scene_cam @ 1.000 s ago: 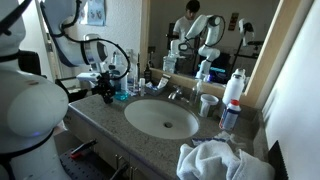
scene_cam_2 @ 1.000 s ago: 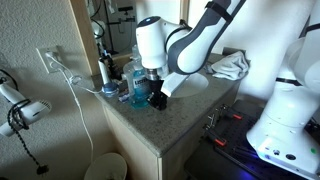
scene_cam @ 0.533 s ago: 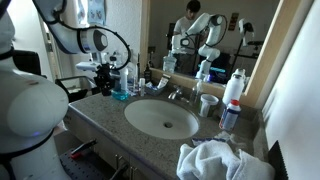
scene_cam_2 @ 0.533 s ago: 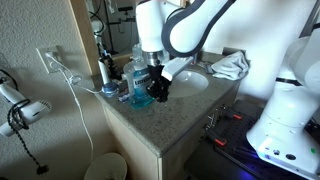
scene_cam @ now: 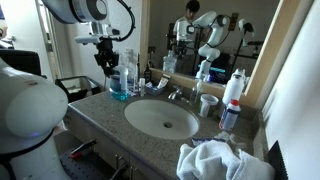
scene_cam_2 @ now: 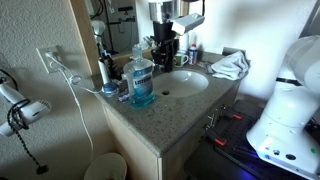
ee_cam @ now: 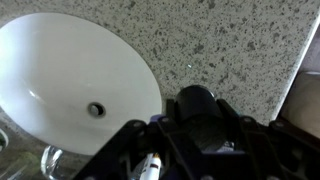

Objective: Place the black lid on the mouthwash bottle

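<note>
The mouthwash bottle [scene_cam: 119, 80], clear with blue liquid in its lower part, stands at the back of the granite counter beside the sink; it also shows in the other exterior view [scene_cam_2: 142, 80]. My gripper [scene_cam: 105, 57] [scene_cam_2: 165, 52] hangs in the air above counter level, about level with the bottle's top and a little to its side. It is shut on the black lid [ee_cam: 195, 108], a small round cap held between the fingers in the wrist view. Below the lid the wrist view shows speckled counter and the white basin.
A white oval sink [scene_cam: 162, 118] with a faucet [scene_cam: 175, 93] sits mid-counter. A white towel [scene_cam: 220, 160], a cup [scene_cam: 208, 104] and a white bottle with a red top [scene_cam: 234, 90] stand beyond it. An electric toothbrush [scene_cam_2: 103, 70] stands by the wall.
My gripper has risen from just above the counter in front of the bottle to about the height of the bottle's top, carrying the black lid with it.
</note>
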### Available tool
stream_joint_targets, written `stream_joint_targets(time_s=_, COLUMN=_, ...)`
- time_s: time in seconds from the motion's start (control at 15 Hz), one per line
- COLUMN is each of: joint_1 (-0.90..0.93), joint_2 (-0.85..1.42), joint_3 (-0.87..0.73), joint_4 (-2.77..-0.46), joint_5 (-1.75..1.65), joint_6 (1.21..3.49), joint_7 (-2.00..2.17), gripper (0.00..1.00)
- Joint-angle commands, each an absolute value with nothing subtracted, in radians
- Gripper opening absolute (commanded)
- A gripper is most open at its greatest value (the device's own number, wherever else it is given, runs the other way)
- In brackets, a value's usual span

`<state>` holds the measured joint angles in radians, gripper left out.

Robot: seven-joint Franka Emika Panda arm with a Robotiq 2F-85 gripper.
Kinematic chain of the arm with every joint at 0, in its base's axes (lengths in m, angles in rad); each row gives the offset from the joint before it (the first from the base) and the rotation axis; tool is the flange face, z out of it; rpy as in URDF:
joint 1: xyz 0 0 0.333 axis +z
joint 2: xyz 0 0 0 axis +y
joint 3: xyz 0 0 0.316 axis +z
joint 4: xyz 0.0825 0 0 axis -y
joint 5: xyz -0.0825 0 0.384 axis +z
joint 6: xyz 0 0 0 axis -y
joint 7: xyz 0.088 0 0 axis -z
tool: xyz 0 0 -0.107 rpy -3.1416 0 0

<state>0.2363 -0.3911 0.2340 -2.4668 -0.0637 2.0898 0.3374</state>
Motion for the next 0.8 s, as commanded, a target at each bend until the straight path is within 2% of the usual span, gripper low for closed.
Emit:
stream_joint_targets(time_s=0.0, joint_1=0.208, joint_2=-0.428, joint_3=0.215, joint_4=-2.378, joint_5=-0.056, joint_6=2.026, joint_7=0.247, gripper=0.20)
stream_joint_targets(time_s=0.73, joint_1=0.207, joint_2=-0.256, joint_3=0.240, joint_4=-2.118, joint_5=-0.064, joint_6=2.062, joint_7=0.148, gripper=0.20)
